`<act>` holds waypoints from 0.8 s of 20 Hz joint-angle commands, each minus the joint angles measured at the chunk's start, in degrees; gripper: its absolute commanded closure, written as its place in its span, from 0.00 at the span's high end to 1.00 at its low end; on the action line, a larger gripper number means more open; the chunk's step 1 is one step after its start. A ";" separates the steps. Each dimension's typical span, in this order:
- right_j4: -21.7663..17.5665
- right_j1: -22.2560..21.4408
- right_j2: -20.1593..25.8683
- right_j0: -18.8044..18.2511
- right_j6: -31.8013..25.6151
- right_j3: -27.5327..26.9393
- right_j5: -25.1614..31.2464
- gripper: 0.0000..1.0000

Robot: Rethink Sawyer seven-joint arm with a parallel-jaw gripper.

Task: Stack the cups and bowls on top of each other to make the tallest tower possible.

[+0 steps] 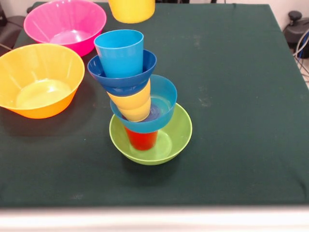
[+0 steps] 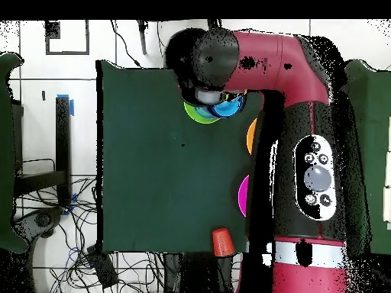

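The tower stands mid-table and leans left. From the bottom it is the green bowl (image 1: pixel 166 140), the red cup (image 1: pixel 142 140), the light blue bowl (image 1: pixel 164 104), a yellow cup (image 1: pixel 133 104), the dark blue bowl (image 1: pixel 123 77) and the light blue cup (image 1: pixel 119 50). A second yellow cup (image 1: pixel 132 10) hangs in the air at the top edge, above and behind the tower's top. It is held from above. The gripper is cut off there, and the arm's wrist (image 2: pixel 205 65) hides it in the overhead view. Slivers of the green bowl (image 2: pixel 191 114) and the light blue bowl (image 2: pixel 231 107) show under the wrist.
The pink bowl (image 1: pixel 65 24) sits at the far left and the yellow-orange bowl (image 1: pixel 38 79) in front of it, both upright. An orange-red cup (image 2: pixel 222 243) lies on its side at the table edge by the robot's base. The arm (image 2: pixel 305 137) reaches along the table's side.
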 commanded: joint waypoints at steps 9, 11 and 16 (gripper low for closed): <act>-4.60 2.90 3.67 0.28 -14.24 -0.22 5.44 0.00; -4.58 3.01 3.79 0.18 -14.38 -0.43 5.41 0.00; -4.73 3.40 3.77 0.00 -14.19 -0.51 4.97 0.00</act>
